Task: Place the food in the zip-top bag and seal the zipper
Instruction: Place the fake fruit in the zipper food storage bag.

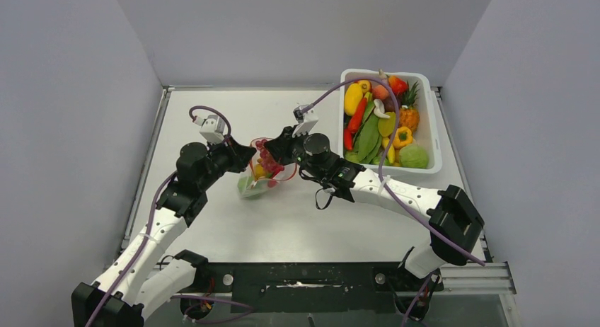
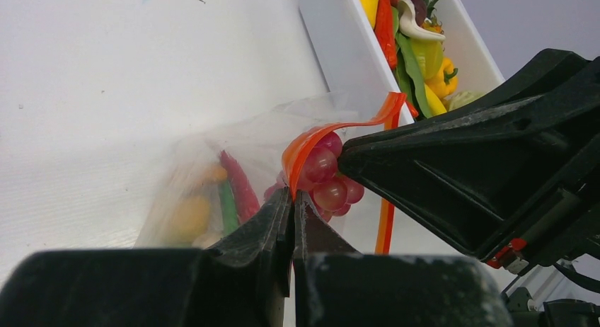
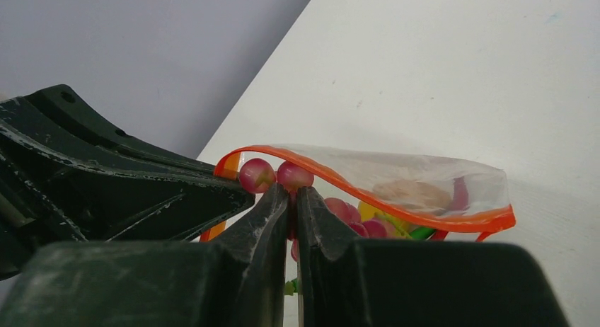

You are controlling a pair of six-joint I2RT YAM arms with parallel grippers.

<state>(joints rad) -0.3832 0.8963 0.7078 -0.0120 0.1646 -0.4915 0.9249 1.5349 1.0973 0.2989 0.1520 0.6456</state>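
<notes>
The clear zip-top bag [image 1: 252, 183] hangs above the table's middle, between both grippers. Its red-orange zipper [image 3: 396, 192] is apart, so the mouth stands open. My left gripper [image 1: 244, 157] is shut on the zipper strip [image 2: 311, 139] at one side of the mouth. My right gripper [image 1: 274, 151] is shut on a bunch of red grapes [image 3: 276, 175] at the mouth, partly inside the bag. Through the plastic I see a long red chili [image 2: 240, 187], a green piece [image 2: 226, 207] and a yellow piece [image 2: 185, 217].
A white rectangular tub [image 1: 433, 122] stands at the back right, full of toy fruits and vegetables [image 1: 375, 122]. It also shows in the left wrist view [image 2: 339, 44], close behind the bag. The two grippers' fingers are almost touching over the bag.
</notes>
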